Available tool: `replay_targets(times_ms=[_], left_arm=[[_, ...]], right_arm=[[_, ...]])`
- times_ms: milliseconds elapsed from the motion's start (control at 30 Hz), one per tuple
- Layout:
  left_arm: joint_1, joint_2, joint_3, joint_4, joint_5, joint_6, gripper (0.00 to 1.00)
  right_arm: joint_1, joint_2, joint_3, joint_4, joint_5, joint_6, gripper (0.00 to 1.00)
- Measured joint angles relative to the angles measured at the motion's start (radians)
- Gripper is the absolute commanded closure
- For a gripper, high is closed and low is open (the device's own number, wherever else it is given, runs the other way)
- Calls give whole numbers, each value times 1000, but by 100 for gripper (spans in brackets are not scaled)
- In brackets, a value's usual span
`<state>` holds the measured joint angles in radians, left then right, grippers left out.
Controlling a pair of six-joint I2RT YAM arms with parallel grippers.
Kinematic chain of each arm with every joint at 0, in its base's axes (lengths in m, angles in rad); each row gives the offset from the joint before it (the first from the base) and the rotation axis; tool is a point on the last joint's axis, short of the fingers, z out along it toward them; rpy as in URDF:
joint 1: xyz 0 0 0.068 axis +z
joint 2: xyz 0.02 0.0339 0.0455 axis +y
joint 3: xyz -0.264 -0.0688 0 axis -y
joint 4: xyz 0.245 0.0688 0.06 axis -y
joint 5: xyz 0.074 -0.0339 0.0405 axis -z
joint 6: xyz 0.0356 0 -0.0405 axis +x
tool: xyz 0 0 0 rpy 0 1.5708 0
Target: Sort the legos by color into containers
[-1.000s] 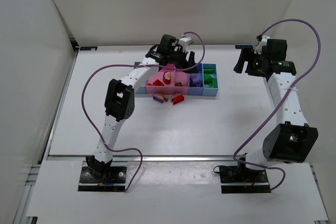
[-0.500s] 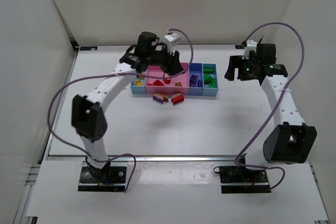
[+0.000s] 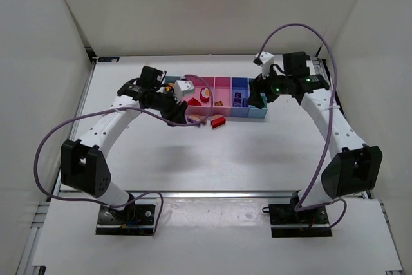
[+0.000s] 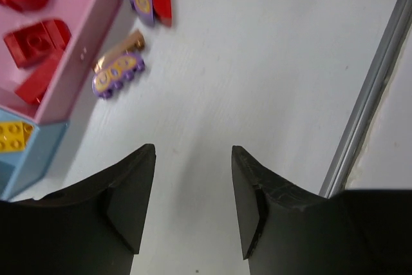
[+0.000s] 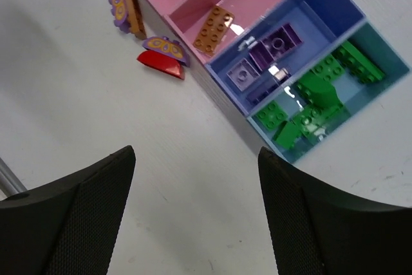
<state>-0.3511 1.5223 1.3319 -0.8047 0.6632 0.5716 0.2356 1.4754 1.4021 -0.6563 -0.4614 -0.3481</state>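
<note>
Purple-and-yellow winged lego beside pink container

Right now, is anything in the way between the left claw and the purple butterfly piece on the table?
No, nothing I can see. Only bare table lies between the open left gripper and the purple butterfly piece. The pink bin sits close beside that piece.

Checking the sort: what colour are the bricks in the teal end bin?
The bricks are green; the right wrist view shows them best.
</note>
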Motion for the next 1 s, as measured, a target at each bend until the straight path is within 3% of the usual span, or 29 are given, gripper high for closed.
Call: replay_targets(times_ms=[200, 400, 700, 1000], left_arm=[[123, 0, -24, -49, 23, 31, 35], [291, -35, -42, 8, 62, -155, 31], [315, -198, -80, 48, 39, -261, 31], [320, -245, -142, 65, -1, -270, 30]], right_arm=[[196, 46, 0, 42, 31, -110, 33], [378, 113, -129, 225, 56, -163, 38], [388, 354, -172, 470, 113, -101, 41], [385, 483, -55, 500, 84, -90, 42]])
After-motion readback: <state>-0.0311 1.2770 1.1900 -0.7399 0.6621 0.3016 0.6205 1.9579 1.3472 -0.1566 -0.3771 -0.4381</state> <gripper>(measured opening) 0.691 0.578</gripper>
